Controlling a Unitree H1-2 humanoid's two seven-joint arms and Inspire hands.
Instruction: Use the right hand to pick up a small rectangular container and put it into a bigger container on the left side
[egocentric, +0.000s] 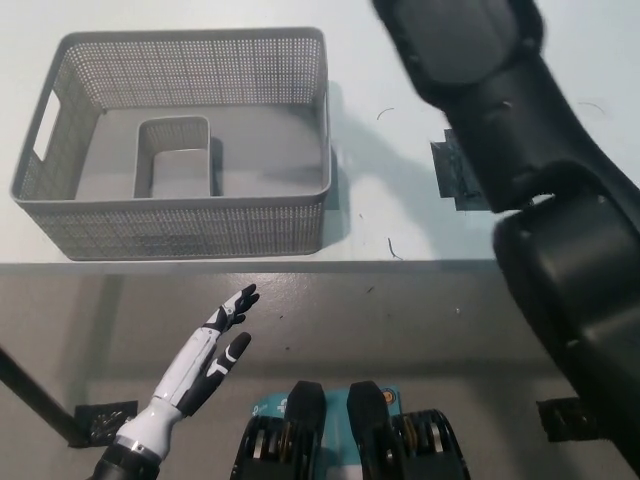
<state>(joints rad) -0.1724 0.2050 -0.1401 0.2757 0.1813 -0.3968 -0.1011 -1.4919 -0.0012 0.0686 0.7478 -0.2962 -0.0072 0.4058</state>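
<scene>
The small rectangular container (173, 158) is sitting upright inside the bigger container (180, 228), on its floor left of centre, with bare floor lying open to its right and a narrower strip between it and the left wall. The bigger container — a grey perforated basket with a handle slot in its left end — is resting on the white table (400, 215), its front wall running close along the table's front edge. To its right the tabletop is lying open as far as a dark patch (456, 176), partly hidden under the black right arm (530, 190). That arm is reaching up past the top of the picture, so its hand is out of sight. The white left hand (213, 347) is hanging below the table edge — fingers spread, holding nothing.
</scene>
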